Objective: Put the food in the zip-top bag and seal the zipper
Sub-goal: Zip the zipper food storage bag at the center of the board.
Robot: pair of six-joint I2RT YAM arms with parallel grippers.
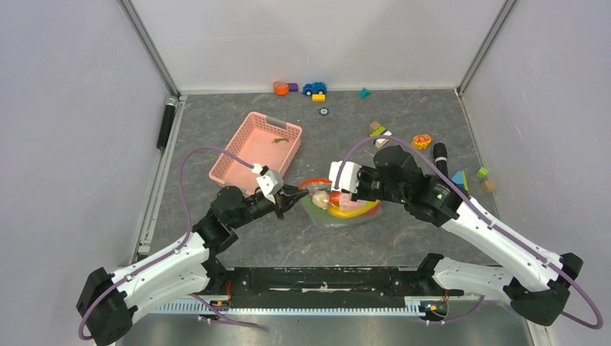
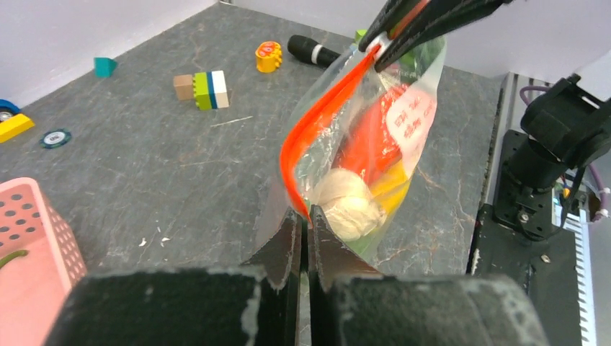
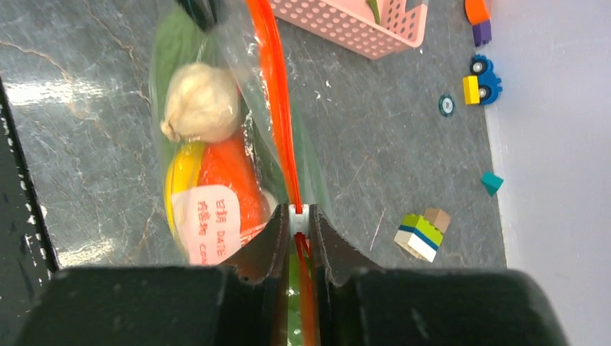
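A: At the middle of the top view we see the zip-top bag, held between our two arms just above the grey counter. Where do the left fingers stand?

B: The left gripper is clenched on the near end of the orange-red zipper. In the left wrist view, at lower centre, its two fingers press together with the strip and the bag's clear edge pinched between them.

A: And the right gripper?

B: Its fingers are closed on the small white slider, at lower centre of the right wrist view. The strip runs from there up to the top of that frame. To the left of the slider the strip is pressed together in the left wrist view, so we see the mouth is sealed there.

A: The food is inside the bag. We can see a white garlic bulb in the upper left of the right wrist view, below it an orange piece and a yellow piece, with something green behind them. The white label with red writing lies over them.

B: The pink basket stands left of centre in the top view, near the bag but not touching. Toy blocks and a blue car lie well apart, toward the top of the frame.
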